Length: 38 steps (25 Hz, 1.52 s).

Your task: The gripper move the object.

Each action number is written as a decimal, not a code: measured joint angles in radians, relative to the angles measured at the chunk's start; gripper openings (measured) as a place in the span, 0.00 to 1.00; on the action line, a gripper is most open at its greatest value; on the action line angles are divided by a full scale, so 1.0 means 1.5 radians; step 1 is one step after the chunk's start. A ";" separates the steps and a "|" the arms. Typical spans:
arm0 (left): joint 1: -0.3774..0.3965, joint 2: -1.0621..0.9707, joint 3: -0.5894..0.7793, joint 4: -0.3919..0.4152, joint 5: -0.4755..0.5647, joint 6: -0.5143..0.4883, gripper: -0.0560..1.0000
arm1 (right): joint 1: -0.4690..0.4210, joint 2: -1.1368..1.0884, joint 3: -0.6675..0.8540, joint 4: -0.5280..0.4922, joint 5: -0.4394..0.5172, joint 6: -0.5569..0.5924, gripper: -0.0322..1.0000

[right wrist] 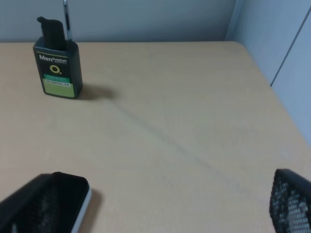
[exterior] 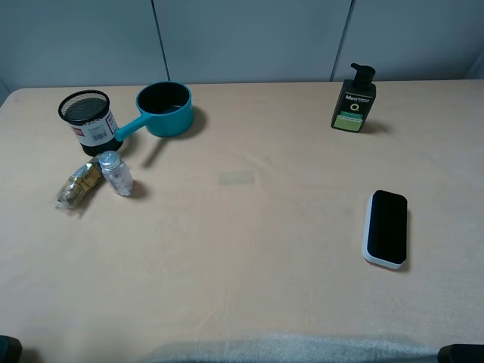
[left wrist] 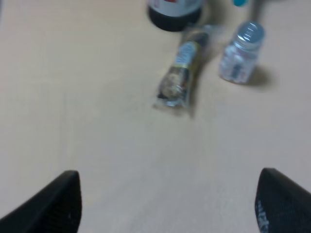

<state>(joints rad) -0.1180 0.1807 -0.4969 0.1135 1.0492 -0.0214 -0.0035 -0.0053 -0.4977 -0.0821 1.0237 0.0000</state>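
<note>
Grippers wide and empty, objects untouched on the table

Snack packet (exterior: 79, 187) lies flat on the beige table (exterior: 242, 257) at the far left of the high view, a clear wrapper with a gold label and brownish contents. Just behind it stands a black mesh cup (exterior: 88, 121) with a white barcode label. A small clear bottle (exterior: 116, 173) with a silvery cap stands upright just right of the packet, close beside it; whether they touch is unclear. Behind the bottle sits a teal saucepan (exterior: 165, 109), its handle pointing toward the mesh cup.

Further right, near the back edge, a dark pump bottle (exterior: 354, 100) with a green label stands upright. Well in front of it, a black-topped eraser with a white base (exterior: 386, 228) lies flat on the right side.

The left gripper (left wrist: 167, 204) hangs above bare tabletop short of the packet, its two dark fingers (left wrist: 53, 204) spread wide with nothing between them. The right gripper (right wrist: 165, 204) is likewise spread wide and empty, one finger over the eraser's near end, the pump bottle well beyond.
</note>
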 joint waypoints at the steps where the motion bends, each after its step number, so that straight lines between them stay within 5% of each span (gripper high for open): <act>1: 0.002 0.000 0.000 -0.006 0.000 0.009 0.80 | 0.000 0.000 0.000 0.000 0.000 0.000 0.67; 13: 0.024 -0.121 0.000 -0.014 -0.001 0.020 0.80 | 0.000 0.000 0.000 0.000 0.000 0.000 0.67; 38: 0.025 -0.125 0.001 -0.014 0.000 0.019 0.80 | 0.000 0.000 0.000 0.000 0.000 0.000 0.67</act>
<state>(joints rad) -0.0802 -0.0075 -0.4957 0.0925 1.0498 0.0075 -0.0035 -0.0053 -0.4977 -0.0821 1.0237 0.0000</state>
